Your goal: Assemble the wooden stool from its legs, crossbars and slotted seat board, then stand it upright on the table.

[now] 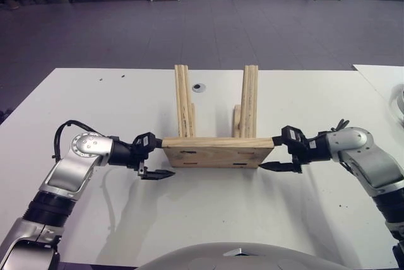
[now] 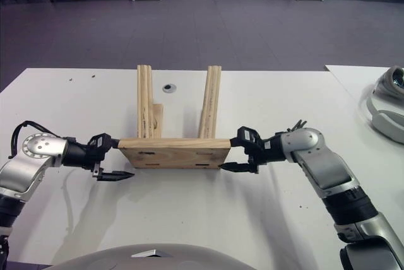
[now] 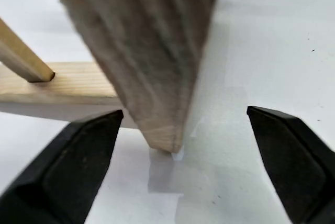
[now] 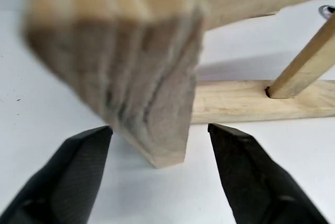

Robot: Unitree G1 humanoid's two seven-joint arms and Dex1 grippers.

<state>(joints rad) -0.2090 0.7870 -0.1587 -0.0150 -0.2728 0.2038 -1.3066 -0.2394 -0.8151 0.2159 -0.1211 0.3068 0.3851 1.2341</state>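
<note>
The white table (image 1: 95,219) filled the lower frame, and the wooden stool (image 1: 218,140) lay on its side at centre. Both arms were bent inward and low. The left gripper (image 1: 165,157) and the right gripper (image 1: 268,154) had their fingers apart, one around each end of the seat board (image 1: 218,155).

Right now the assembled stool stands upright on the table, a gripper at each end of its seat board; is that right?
No: the stool lies on its side, legs pointing away, as the left eye view shows. The left gripper and right gripper do flank its seat board.
</note>
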